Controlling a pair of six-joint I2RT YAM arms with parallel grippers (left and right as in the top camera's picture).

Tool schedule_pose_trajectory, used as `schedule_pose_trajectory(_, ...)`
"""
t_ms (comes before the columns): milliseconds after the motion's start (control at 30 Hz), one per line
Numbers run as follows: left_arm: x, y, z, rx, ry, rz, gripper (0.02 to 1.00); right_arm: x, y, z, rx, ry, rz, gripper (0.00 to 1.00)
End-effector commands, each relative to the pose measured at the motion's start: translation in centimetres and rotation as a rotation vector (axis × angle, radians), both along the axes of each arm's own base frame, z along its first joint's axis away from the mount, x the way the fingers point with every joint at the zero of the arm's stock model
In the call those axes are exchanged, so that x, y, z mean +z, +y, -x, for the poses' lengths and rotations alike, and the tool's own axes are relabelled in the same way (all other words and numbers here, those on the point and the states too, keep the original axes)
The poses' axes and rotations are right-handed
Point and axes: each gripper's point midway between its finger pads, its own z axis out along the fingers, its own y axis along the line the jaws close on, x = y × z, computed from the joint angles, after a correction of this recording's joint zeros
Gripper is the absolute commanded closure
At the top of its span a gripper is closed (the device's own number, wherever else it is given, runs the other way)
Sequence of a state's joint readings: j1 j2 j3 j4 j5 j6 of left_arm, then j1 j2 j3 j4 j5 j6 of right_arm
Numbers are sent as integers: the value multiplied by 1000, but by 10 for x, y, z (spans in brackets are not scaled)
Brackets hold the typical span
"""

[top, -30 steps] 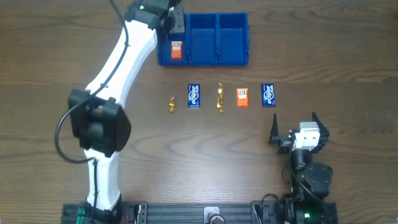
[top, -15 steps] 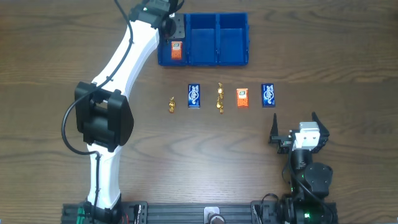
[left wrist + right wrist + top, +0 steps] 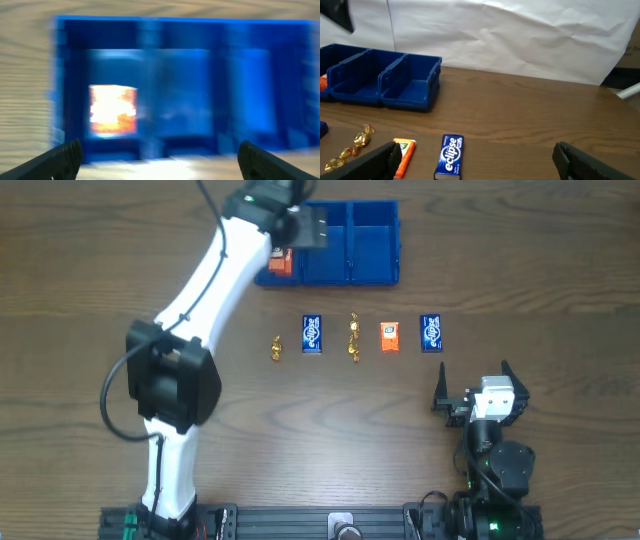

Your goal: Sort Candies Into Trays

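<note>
Left tool [image 3: 160, 159], apart, hangs over the blue tray [image 3: 360, 277], which holds an orange candy [image 3: 113, 110]; right tool [image 3: 477, 160], apart, sits well off it.

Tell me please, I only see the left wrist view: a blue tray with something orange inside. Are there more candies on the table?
Observer: Yes. A row lies on the wooden table: two blue packs, an orange pack and gold-wrapped candies.
Operator: Where is the other tool?
Observer: The right tool rests open near its arm's base, just short of the rightmost blue pack, holding nothing.
</note>
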State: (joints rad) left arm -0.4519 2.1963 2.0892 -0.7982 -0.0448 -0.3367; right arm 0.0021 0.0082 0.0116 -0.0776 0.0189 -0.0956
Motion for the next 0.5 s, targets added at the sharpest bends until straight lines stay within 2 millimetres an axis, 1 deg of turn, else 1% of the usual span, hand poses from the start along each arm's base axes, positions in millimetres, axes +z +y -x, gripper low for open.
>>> schedule_pose_trajectory(33, 40, -79, 67, -10, -27, 41, 23, -1, -2, 0, -8, 1, 11, 3)
schedule_pose_trajectory(100, 27, -105, 100, 5, 16, 20, 36, -1, -2, 0, -8, 1, 11, 3)
schedule_pose_trajectory(167, 11, -129, 126, 4, 59, 16, 47, -1, -2, 0, -7, 1, 11, 3)
schedule_pose_trajectory(233, -10, -148, 148, 30, 116, 23, 51, -1, -2, 0, -8, 1, 11, 3)
schedule_pose_trajectory(267, -17, -153, 153, 34, 133, 26, 62, -1, -2, 0, -7, 1, 11, 3)
schedule_pose_trajectory(333, -42, -167, 164, 30, 186, 22, 80, -1, -2, 0, -8, 1, 11, 3)
schedule_pose_trajectory(367, -54, -169, 167, 27, 199, 5, 88, -1, -2, 0, -7, 1, 11, 3)
schedule_pose_trajectory(433, -75, -173, 168, 29, 226, -13, 97, -1, -2, 0, -7, 1, 11, 3)
schedule_pose_trajectory(500, -93, -176, 164, 31, 239, -17, 97, -1, -2, 0, -7, 1, 11, 3)
